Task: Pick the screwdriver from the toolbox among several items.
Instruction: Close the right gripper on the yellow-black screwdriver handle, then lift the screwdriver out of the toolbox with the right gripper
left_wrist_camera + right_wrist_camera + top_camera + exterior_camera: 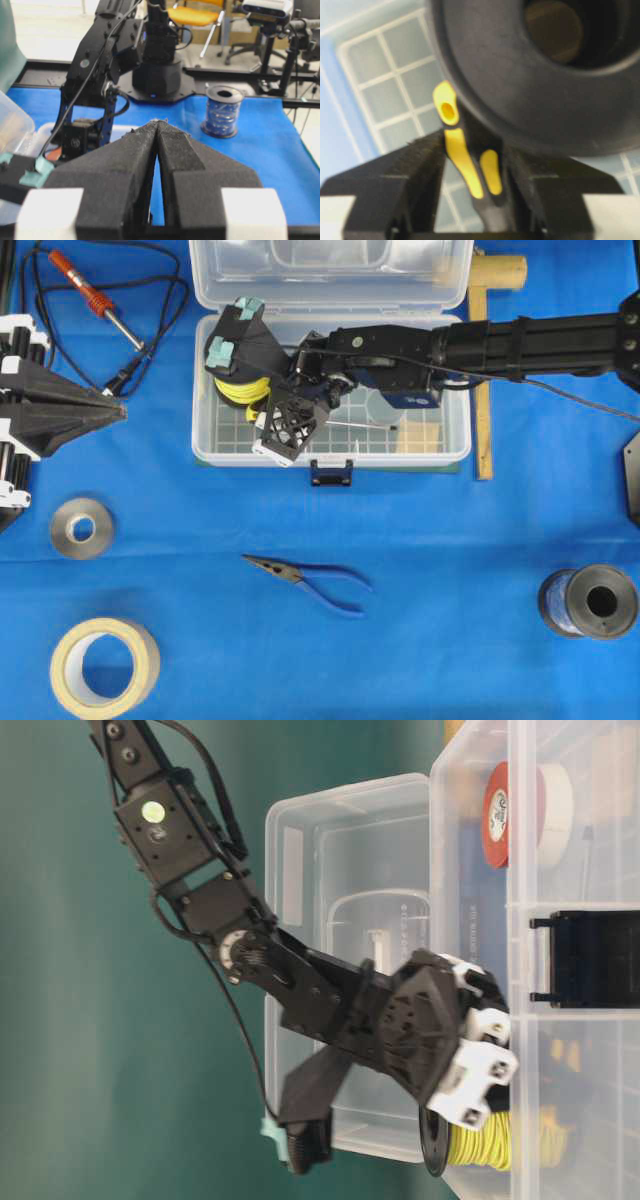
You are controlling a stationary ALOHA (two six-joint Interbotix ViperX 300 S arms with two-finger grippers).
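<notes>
From the right wrist view, closest in, we see the screwdriver (465, 165) handle, black with yellow inlays, sitting between the two foam fingers (395, 172) of the right tool (472, 187), which press on it from either side, so we read that tool as clamped on the handle. We judge the screwdriver light and rigid, its moulded handle chunky enough to grip well against foam, while the thin metal shaft (350, 424) would be slippery and apt to pivot; the handle is the sound place to hold, and that is where the hold is. Just behind the handle a large black spool flange (535, 80) crowds the view, close enough that we expect it to brush the tool on the way up. Beneath lies the grid floor of the toolbox (385, 75), so the screwdriver is inside the box, at its left end in the overhead view, next to the yellow wire spool (240, 390). Farther off, the toolbox (455, 445) stands open on the blue counter (420, 540) with its lid back. The left tool (157, 131) waits at the counter's edge, well apart, its fingers pressed together on nothing.
</notes>
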